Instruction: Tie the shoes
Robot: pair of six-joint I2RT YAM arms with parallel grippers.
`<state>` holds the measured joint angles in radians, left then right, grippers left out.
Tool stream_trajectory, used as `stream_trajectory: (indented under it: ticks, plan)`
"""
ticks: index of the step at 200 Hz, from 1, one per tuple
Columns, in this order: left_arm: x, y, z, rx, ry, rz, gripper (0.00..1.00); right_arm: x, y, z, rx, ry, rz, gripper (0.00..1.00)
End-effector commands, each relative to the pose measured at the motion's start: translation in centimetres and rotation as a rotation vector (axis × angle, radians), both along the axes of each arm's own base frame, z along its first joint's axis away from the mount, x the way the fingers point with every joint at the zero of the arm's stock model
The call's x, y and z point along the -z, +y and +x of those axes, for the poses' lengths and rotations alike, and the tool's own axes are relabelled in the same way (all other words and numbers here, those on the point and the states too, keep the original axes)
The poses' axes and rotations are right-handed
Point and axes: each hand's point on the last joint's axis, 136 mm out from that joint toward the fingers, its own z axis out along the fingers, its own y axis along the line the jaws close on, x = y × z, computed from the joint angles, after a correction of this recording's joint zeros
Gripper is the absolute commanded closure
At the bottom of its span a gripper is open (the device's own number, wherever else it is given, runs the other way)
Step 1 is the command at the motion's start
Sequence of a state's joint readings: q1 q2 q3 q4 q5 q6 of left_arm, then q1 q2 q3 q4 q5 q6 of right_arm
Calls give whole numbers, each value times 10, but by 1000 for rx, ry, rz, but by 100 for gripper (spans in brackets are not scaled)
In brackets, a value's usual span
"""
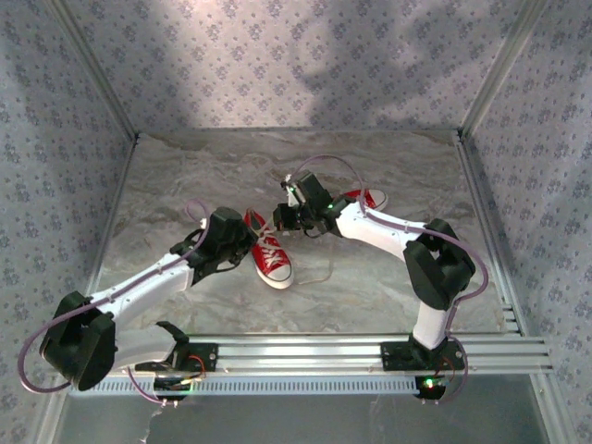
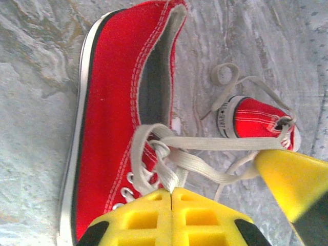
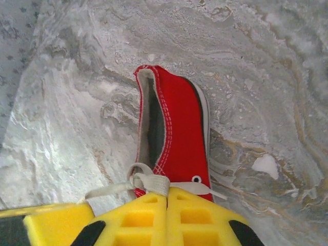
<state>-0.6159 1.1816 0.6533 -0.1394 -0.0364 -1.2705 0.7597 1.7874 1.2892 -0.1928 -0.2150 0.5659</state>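
Left end effector (image 2: pixel 171 190) and right end effector (image 3: pixel 167 193) pinch closed on the white laces (image 2: pixel 205 144) of a red shoe (image 1: pixel 271 257) between them. The second shoe (image 1: pixel 370 197) lies beyond the right end effector; open bench (image 1: pixel 185 176) surrounds them.

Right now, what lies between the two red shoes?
In the left wrist view, white laces cross the otherwise bare marble table between the near shoe and the far shoe.

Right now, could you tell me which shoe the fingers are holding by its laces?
The near shoe, mid-table: the left fingers and right fingers are shut on its laces. The far shoe, beside the right arm, is not held.
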Motion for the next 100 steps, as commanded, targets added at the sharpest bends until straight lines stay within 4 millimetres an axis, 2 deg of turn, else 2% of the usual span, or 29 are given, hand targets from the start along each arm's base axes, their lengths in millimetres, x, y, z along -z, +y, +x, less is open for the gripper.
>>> stream_trajectory:
  ticks: [1, 100]
  plan:
    - [14, 6, -9, 69, 28, 30, 100, 6, -5, 1, -87, -77, -114, 100]
    - [54, 9, -6, 108, 69, 60, 100, 11, -4, 0, -106, -74, -137, 100]
